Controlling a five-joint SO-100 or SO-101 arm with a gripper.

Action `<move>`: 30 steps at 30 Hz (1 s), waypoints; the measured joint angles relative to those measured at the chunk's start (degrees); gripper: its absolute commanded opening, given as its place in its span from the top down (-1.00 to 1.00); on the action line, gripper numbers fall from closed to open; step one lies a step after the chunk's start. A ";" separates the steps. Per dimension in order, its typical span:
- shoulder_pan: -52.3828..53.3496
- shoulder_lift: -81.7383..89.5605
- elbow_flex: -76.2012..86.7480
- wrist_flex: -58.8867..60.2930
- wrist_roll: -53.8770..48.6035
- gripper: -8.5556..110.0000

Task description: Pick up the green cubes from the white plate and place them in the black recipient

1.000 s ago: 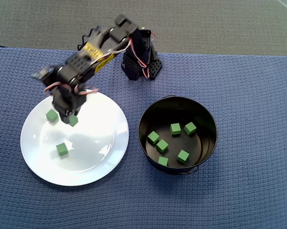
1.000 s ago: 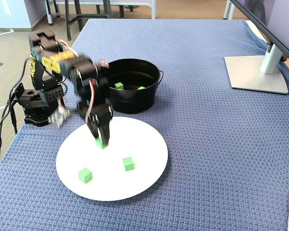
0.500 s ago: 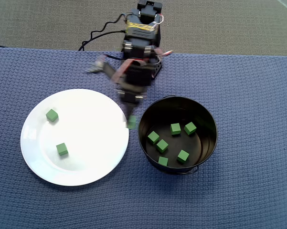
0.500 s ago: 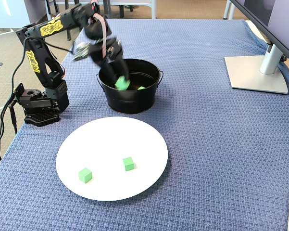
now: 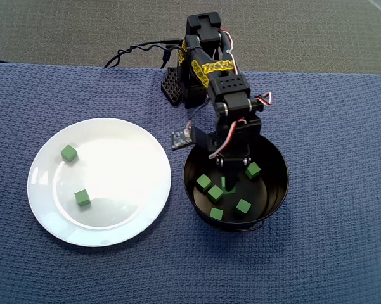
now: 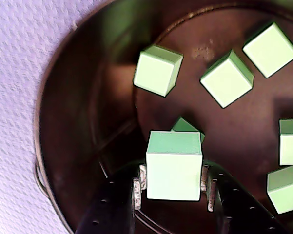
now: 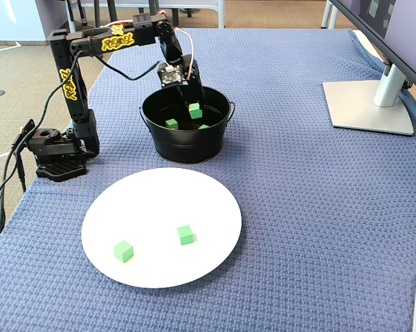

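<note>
My gripper [image 5: 229,183] hangs inside the mouth of the black recipient [image 5: 274,190], shut on one green cube [image 6: 174,168]. The fixed view shows that held cube [image 7: 194,110] just below the recipient's rim [image 7: 187,145]. In the wrist view it sits squarely between both pads [image 6: 141,179], above the dark floor. Several other green cubes [image 5: 215,194] lie loose on the floor of the recipient [image 6: 78,122]. To the left of the recipient, two green cubes [image 5: 68,152] [image 5: 82,197] rest on the white plate [image 5: 120,183]. The fixed view shows the same pair [image 7: 122,250] [image 7: 185,235] on the plate [image 7: 159,200].
The arm's base [image 7: 55,158] stands at the back left of the blue woven cloth [image 7: 297,228], with cables [image 7: 7,187] trailing off the table edge. A grey monitor stand [image 7: 370,104] sits far right.
The gripper lifted one cube off the plate, swung right with it, and now holds it down inside the recipient. Two cubes stay on the plate.
</note>
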 measured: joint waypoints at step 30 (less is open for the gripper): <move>51.59 3.52 -5.45 4.92 -12.66 0.23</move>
